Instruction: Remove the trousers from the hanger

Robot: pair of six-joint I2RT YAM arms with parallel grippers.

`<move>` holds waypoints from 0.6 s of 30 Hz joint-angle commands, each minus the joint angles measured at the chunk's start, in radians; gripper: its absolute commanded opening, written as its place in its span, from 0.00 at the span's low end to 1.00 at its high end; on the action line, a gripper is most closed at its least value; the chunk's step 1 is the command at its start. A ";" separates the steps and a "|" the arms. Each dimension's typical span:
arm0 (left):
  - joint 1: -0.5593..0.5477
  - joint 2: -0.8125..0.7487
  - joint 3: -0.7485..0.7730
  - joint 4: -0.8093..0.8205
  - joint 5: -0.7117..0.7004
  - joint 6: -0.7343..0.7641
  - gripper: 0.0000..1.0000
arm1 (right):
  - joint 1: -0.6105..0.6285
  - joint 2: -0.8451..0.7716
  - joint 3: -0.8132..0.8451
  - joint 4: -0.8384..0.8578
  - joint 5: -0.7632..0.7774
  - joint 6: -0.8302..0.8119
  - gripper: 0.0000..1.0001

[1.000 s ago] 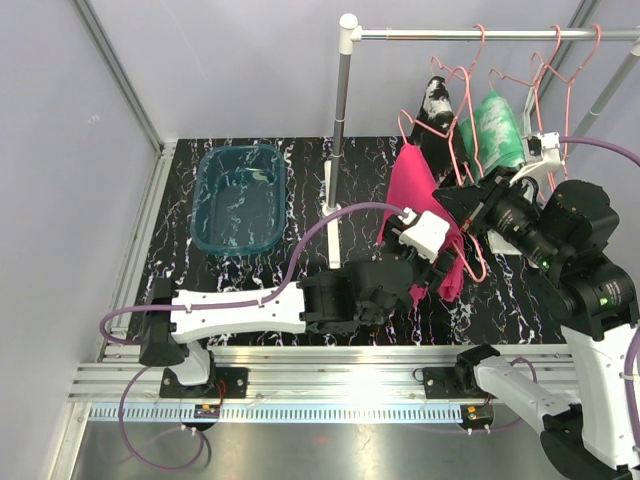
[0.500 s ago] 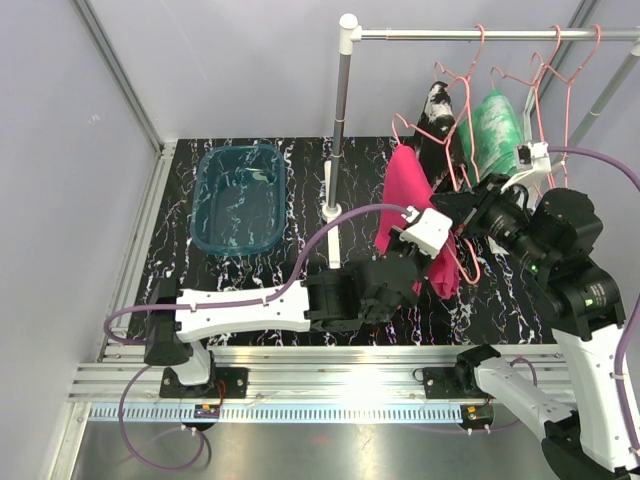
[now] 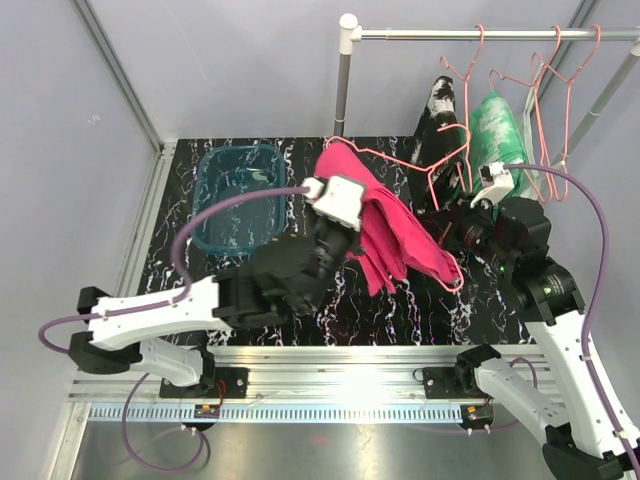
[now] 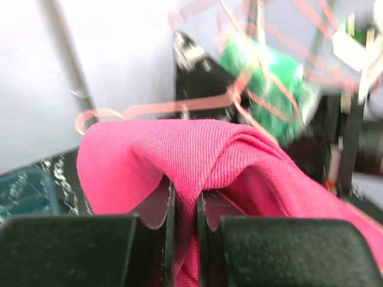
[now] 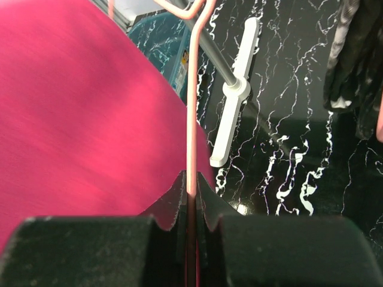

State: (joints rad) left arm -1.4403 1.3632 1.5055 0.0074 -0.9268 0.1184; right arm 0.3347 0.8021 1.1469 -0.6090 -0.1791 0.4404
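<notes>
Pink trousers [image 3: 385, 235] sit pinched in my left end effector [image 4: 184, 206] while the right end effector [image 5: 191, 197] clamps the hanger [image 5: 191, 119] — bracing it so the cloth can slide off.

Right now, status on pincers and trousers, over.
Left pincer shut on pink trousers. Right pincer shut on hanger wire, cloth overlapping it. Black trousers, green trousers hanging on rail behind.
</notes>
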 commanded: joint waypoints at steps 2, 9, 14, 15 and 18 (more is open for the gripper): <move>0.003 -0.111 0.088 0.273 -0.058 0.173 0.00 | 0.004 -0.024 -0.038 0.080 -0.029 -0.031 0.00; 0.003 -0.131 0.217 0.335 -0.038 0.335 0.00 | 0.006 -0.024 -0.119 0.159 -0.125 -0.054 0.00; 0.044 -0.115 0.298 0.329 -0.061 0.454 0.00 | 0.004 -0.014 -0.113 0.160 -0.132 -0.110 0.00; 0.093 -0.112 0.311 0.298 -0.064 0.442 0.00 | 0.004 -0.012 -0.104 0.149 -0.128 -0.123 0.00; 0.225 -0.107 0.343 0.114 -0.066 0.321 0.00 | 0.004 0.003 -0.058 0.115 -0.105 -0.170 0.00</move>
State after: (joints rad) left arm -1.3277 1.2785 1.7710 0.1654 -1.0004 0.4812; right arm 0.3347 0.7994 1.0229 -0.5327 -0.2817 0.3466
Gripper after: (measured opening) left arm 0.105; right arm 0.088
